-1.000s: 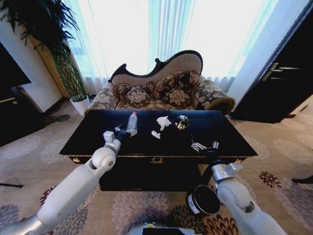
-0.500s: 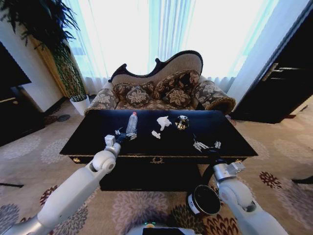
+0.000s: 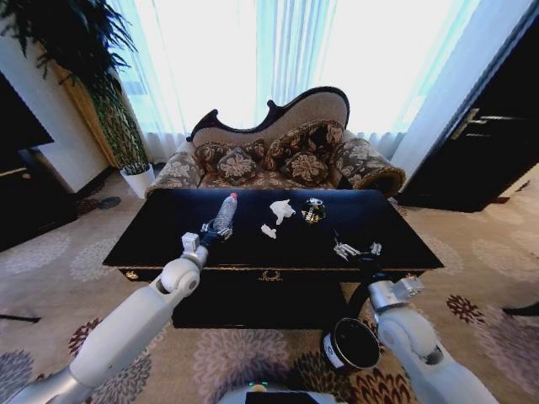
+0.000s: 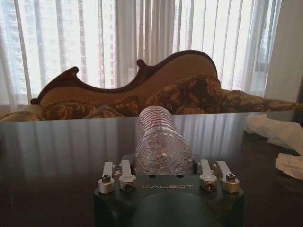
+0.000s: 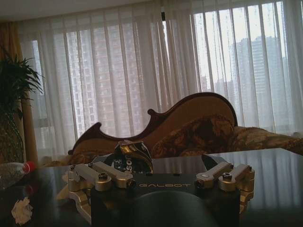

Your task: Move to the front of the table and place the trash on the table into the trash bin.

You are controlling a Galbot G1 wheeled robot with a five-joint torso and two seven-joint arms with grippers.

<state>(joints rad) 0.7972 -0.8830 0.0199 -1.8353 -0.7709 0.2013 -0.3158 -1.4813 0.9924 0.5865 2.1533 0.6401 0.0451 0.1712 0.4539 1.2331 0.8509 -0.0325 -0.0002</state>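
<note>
L arm is the one working. Left end effector sits on the black surface at the base of the clear plastic bottle, L of centre.

Change vs 1 s ago: L end effector has pushed a bit further in toward the bottle. The bottle now leans, cap end tipped to the R, where 0.5 s ago it lay straighter. L wrist view shows the bottle base-first, right up against the palm, centred in the end effector. Cannot tell if it is clamped yet or just nudged. The lean suggests contact has been made, so prob. the grasp step is under way, pickup not confirmed.

Right end effector is open, holding nothing, and hovers over the R front part of the surface. It has barely moved over the last 1 s. R wrist view looks toward the dark shiny round thing.

Other trash hasn't moved: paper wad, small white scrap and the dark shiny round thing, all mid-surface and apart from both arms. Bin is on the floor in front of the surface, R side, near the R arm, well away from the bottle.

Task-wise: 0 items seem to be binned so far, 4 bits on the surface, early stage. The bottle will need to cross to the R side to reach the bin.
</note>
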